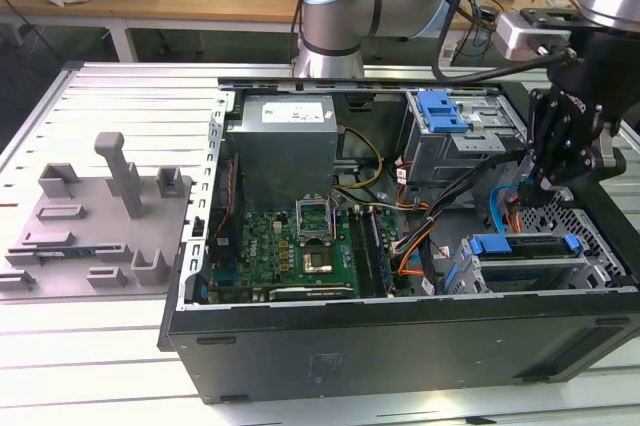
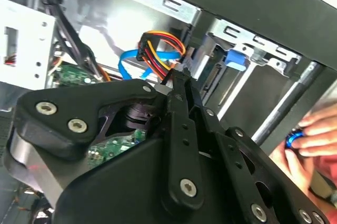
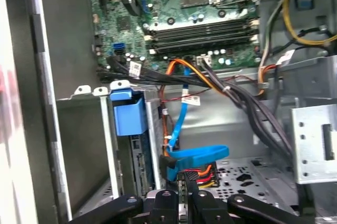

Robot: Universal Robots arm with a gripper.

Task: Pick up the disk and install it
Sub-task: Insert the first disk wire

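Blue-framed disk [image 1: 525,246] sits slotted; closed gripper [image 1: 541,189] near its edge

Bright, even overhead light fills the exterior view; the white tabletop [image 1: 100,366] glows softly and the case [image 1: 400,356] front stays dark. In the second wrist view the black end effector [image 2: 178,79] lies in shade against glaring sheet metal [image 2: 105,29]. In the first wrist view, the area beyond the case wall burns out to white.

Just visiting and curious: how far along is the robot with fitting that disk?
Well along, but still at work: the disk in its blue carrier sits in the case's drive bay. In hand: the gripper is close by it, beside the blue cable. Left: whether it's fully seated or connected, I cannot tell.
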